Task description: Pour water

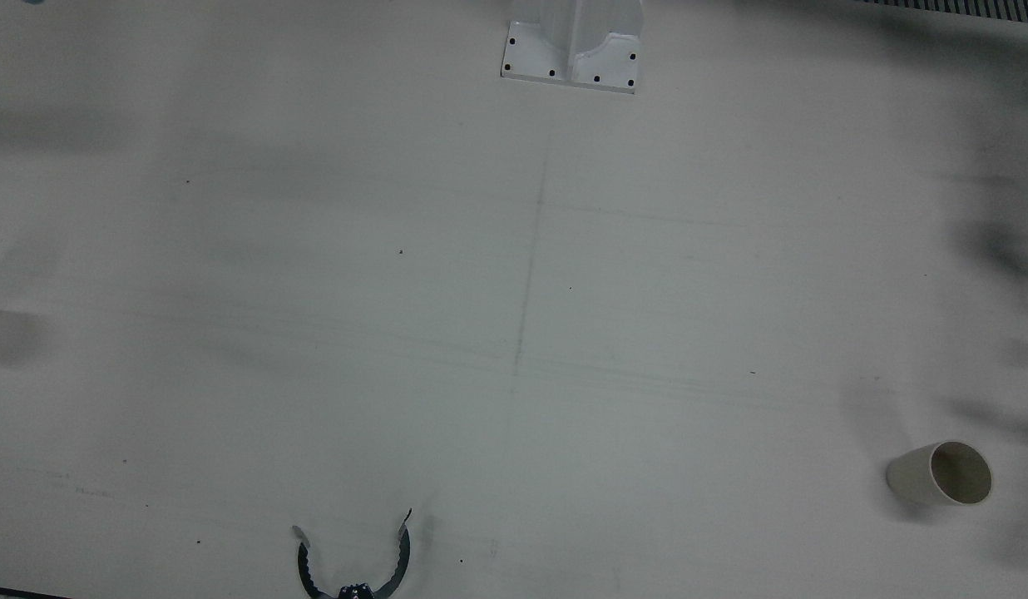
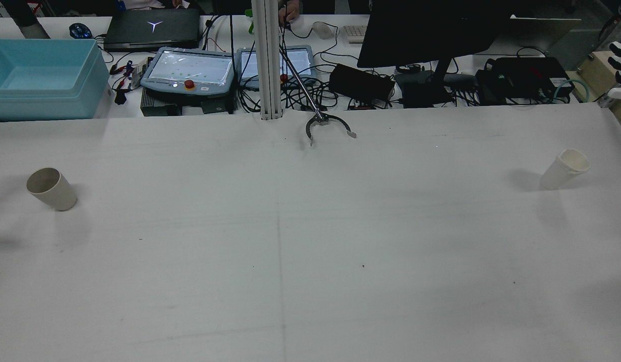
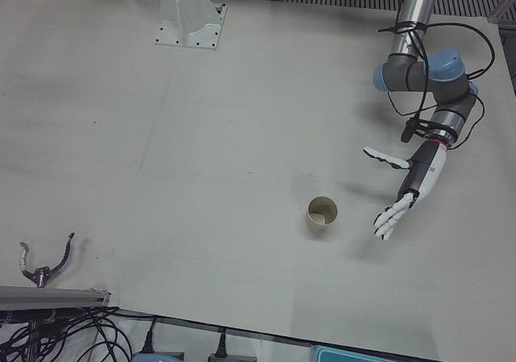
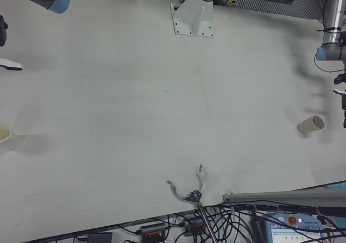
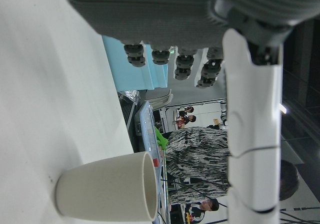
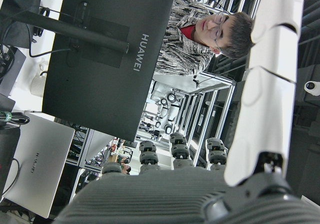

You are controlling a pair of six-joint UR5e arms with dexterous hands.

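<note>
Two paper cups on tabletop [image 2: 310, 241], both robot hands empty.
L robot hand [image 3: 401, 194] spread beside beige cup [image 3: 322, 214]; R robot hand [image 6: 210, 134] spread, white cup [image 2: 564, 169] apart.

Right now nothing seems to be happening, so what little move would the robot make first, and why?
Probably the left hand should ease toward the beige cup beside it. That hand hangs open, apart from the cup, which stands upright and untouched. The white cup across the table is untouched too, so no pouring can start before a grasp.
</note>
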